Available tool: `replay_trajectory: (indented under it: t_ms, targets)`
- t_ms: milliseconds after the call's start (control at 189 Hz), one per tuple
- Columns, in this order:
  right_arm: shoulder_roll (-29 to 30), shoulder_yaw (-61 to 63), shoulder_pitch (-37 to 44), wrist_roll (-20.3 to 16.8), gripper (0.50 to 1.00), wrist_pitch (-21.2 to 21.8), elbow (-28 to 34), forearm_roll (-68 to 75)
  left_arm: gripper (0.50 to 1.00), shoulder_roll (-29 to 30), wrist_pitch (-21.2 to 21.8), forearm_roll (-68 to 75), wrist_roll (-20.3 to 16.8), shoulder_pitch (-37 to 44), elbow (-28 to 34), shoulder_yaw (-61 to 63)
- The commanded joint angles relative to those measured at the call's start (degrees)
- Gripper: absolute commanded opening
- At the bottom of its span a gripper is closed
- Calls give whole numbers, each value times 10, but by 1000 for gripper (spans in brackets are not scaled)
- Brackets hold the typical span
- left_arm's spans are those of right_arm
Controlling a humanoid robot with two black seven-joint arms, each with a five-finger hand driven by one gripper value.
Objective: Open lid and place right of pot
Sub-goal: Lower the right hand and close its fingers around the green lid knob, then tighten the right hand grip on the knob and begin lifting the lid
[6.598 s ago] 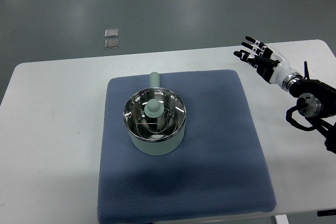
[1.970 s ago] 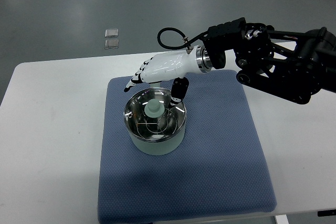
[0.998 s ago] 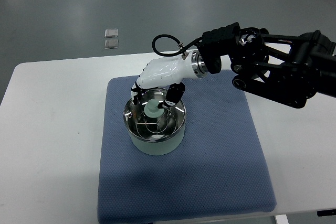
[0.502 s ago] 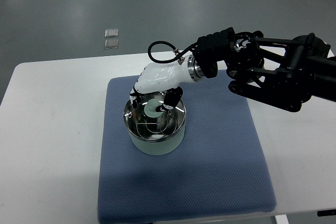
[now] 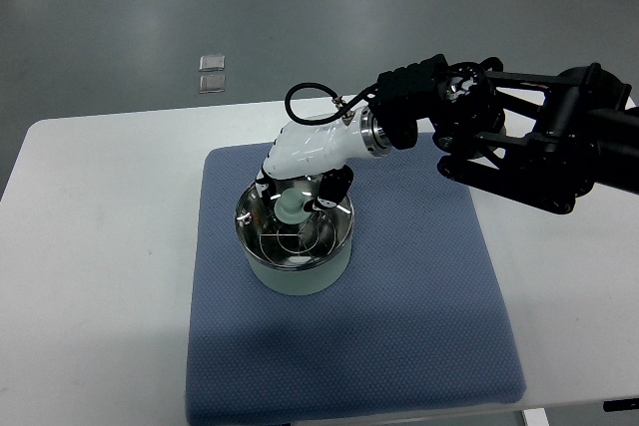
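Note:
A pale green pot [image 5: 297, 271] stands on a blue mat [image 5: 399, 296] on the white table. Its glass lid [image 5: 300, 236] lies on the pot, with a pale green knob [image 5: 289, 207] at its middle. My right hand [image 5: 297, 191], white with black fingertips, reaches in from the right and hangs over the lid. Its fingers curl down around the knob, with the thumb on the knob's right side. The pot's handle is hidden behind the hand. The lid still sits flat on the rim. The left arm is out of view.
The black right arm [image 5: 519, 142] spans the mat's far right corner. The mat has bare cloth right of the pot [image 5: 419, 246]. Two small clear squares [image 5: 211, 72] lie on the floor beyond the table.
My right hand came in from the table's right edge to over the pot, lowered and curled its fingers around the lid knob. In the last half second it closed slightly tighter.

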Motion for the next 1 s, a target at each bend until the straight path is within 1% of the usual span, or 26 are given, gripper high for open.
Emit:
replay_trajectory:
  t_ms: [0, 534, 687, 734, 740, 993]
  targets:
    - [-2, 0, 1, 0, 699, 1, 0, -2, 1000, 0, 0, 0, 0, 0, 0, 0]
    - [-3, -4, 0, 0, 699, 2, 0, -4, 1000, 0, 0, 0, 0, 0, 0, 0]
    - [-3, -4, 0, 0, 668, 2, -1, -7, 1000, 0, 0, 0, 0, 0, 0, 0]
    - [-3, -4, 0, 0, 668, 2, -1, -7, 1000, 0, 0, 0, 0, 0, 0, 0]
    - [-3, -4, 0, 0, 660, 2, -1, -12, 1000, 0, 0, 0, 0, 0, 0, 0]
    - [-3, -4, 0, 0, 654, 2, -1, -14, 1000, 0, 0, 0, 0, 0, 0, 0]
